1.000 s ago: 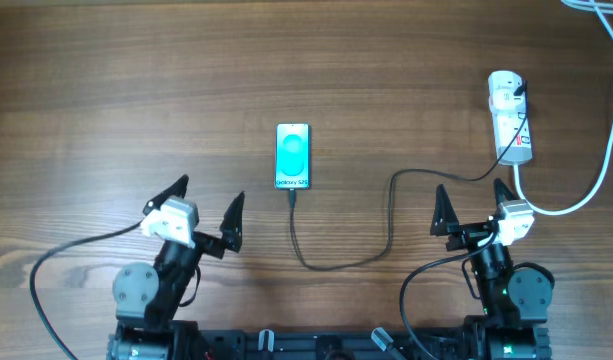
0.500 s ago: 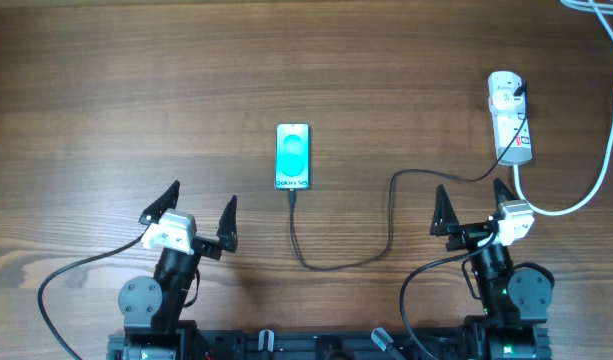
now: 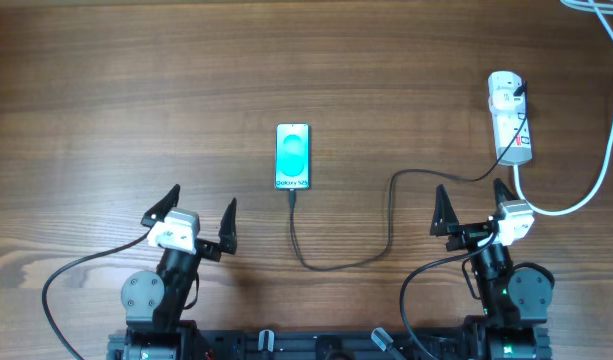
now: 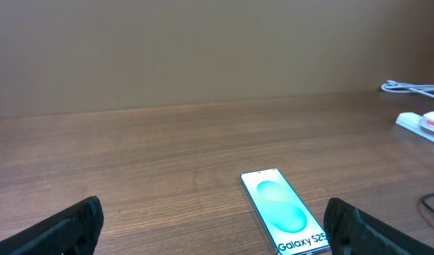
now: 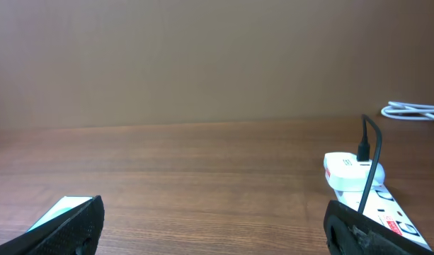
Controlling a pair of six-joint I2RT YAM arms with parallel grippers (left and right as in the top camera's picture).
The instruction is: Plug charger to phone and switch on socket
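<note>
The phone point(image 3: 293, 156) with a cyan screen lies flat mid-table; it also shows in the left wrist view point(image 4: 284, 210). The dark charger cable point(image 3: 391, 215) runs from the black plug in the white socket strip point(image 3: 510, 116) in a loop to its tip at the phone's near end point(image 3: 292, 195). The strip shows in the right wrist view point(image 5: 365, 185). My left gripper point(image 3: 200, 207) is open and empty, near the front edge, left of the cable. My right gripper point(image 3: 473, 206) is open and empty, just below the strip.
A thick white cord point(image 3: 596, 180) curves from the strip's near end up the right edge of the table. A white cord coil point(image 5: 415, 111) lies far right in the right wrist view. Bare wooden table point(image 3: 136, 90) lies all around.
My left gripper has drawn back toward the front edge and turned a little. The right arm, phone and cable have not moved.
</note>
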